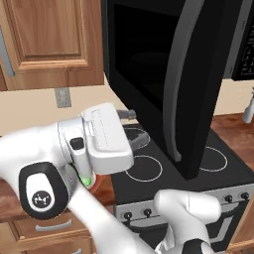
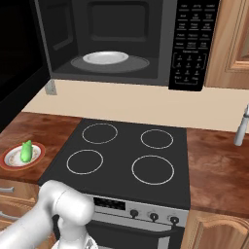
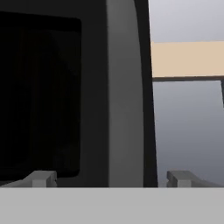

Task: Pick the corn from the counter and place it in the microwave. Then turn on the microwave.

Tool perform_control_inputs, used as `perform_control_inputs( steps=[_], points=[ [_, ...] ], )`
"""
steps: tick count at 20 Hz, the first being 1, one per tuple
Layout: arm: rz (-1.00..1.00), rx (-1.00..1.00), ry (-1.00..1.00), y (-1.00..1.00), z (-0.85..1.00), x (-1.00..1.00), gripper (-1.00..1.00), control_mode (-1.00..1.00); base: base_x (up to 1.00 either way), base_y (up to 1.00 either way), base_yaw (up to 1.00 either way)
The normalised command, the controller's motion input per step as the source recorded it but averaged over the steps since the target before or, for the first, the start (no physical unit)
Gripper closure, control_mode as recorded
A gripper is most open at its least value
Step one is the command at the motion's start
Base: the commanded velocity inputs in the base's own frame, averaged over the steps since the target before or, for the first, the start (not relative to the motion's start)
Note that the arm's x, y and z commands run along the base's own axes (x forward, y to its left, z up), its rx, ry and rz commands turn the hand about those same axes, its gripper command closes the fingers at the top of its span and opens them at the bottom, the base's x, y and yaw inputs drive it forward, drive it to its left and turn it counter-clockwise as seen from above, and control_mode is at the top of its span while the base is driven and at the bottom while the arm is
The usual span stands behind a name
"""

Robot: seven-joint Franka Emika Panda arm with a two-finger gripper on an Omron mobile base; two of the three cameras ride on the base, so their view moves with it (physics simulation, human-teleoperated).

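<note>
On the red-rimmed plate (image 2: 9, 163) lies the corn (image 2: 26, 151); pincer (image 3: 111, 178) spread apart, microwave (image 2: 121, 41) door ajar.

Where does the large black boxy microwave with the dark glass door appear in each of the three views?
Left base view: microwave fills the upper centre, door swung open.
Right base view: along the top, cavity open above the black stovetop with white ring burners.
Hand view: door glass on the left.
Shared landmark: the door's long curved grey handle, in the left base and hand views.
</note>
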Motion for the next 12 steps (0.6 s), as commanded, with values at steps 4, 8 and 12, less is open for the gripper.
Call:
perform_control_inputs(
  steps=[4,8,12],
  points=[
    [0.0,-0.04,-0.06,0.27,-0.08,-0.22,-1.0,-1.0,0.0,0.0,0.0],
    [0.0,-0.03,-0.06,0.2,-0.06,-0.35,-1.0,-1.0,0.0,0.0,0.0],
    [0.01,-0.02,-0.06,0.04,-0.01,-0.49,-1.0,-1.0,0.0,0.0,0.0]
  ],
)
